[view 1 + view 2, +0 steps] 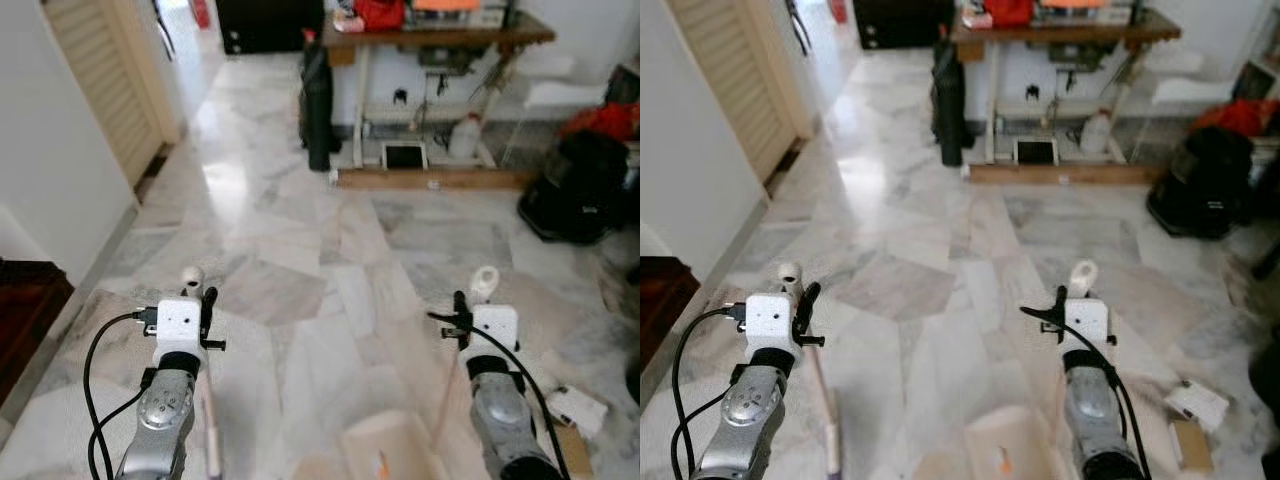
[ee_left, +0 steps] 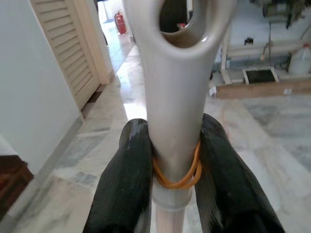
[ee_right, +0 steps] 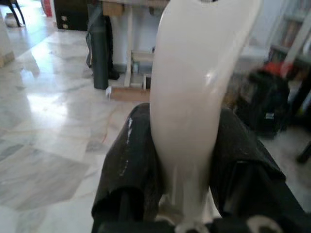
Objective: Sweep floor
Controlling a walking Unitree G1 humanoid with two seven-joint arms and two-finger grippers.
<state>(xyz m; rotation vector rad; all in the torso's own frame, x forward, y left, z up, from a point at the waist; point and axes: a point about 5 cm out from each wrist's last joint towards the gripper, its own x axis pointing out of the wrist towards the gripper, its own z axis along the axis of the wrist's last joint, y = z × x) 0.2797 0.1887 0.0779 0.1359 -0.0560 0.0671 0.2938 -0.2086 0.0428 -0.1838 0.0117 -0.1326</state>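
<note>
Marble floor [image 1: 300, 250], pale and glossy, with a bright glare patch near the louvred door [image 1: 105, 80] along the floor's left edge. White wall [image 1: 50, 170] runs down that side, with a dark cabinet [image 1: 25, 320] low against it. At the far edge a wooden tabletop [image 1: 430, 35] on white legs carries red and orange items; a tall dark bag [image 1: 318, 100] leans just beside its left leg and a jug [image 1: 463, 135] stands under it. Black bag [image 1: 575, 190] and clutter line the right edge; a small box [image 1: 575, 408] lies near the right arm. The middle of the floor is open back to the tabletop.

Left claw [image 2: 170, 160] is clamped on the broom handle [image 2: 175, 87], with an orange band [image 2: 177, 180] around the handle between the fingers. Right claw [image 3: 187, 160] grips the dustpan handle [image 3: 194, 87]; the dustpan [image 1: 385, 450] sits on the floor at the near edge between the arms.
</note>
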